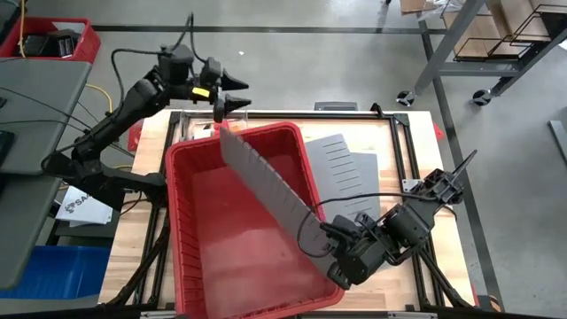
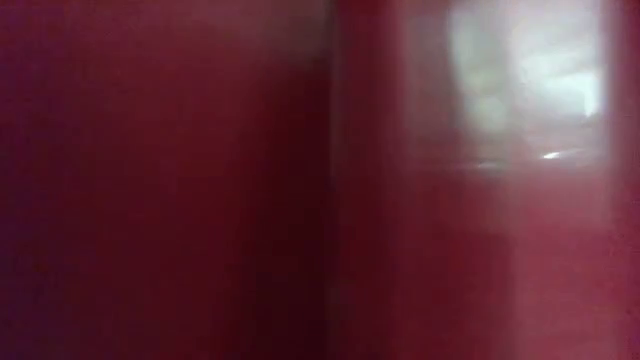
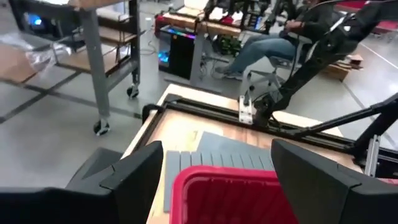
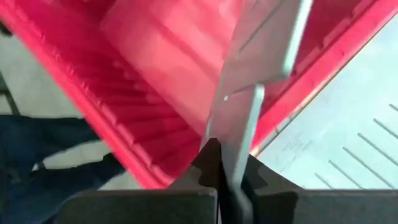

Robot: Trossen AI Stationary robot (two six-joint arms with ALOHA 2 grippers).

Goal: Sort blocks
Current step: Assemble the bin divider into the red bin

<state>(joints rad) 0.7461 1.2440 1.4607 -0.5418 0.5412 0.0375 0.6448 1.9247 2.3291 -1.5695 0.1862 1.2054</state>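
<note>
Small block-like pieces show in a clear tray behind the bin's far left rim. A large red bin fills the middle of the table, and its wall blocks the low view. A long grey slotted divider sheet slants across the bin from its far left rim to its right side, with my right gripper shut on its near end. My left gripper hangs open above the bin's far left corner, nothing between its fingers. My right gripper pinches the divider's narrow end tab between its two fingers, slanting down from the table's right. The sheet stands on edge and runs away from the fingers over the bin. Whether its far end touches the rim I cannot tell.
Two flat grey divider sheets lie on the wooden table right of the bin, also seen past the bin's rim in the left wrist view. A black frame borders the table. A seated person is beyond the table's right edge.
</note>
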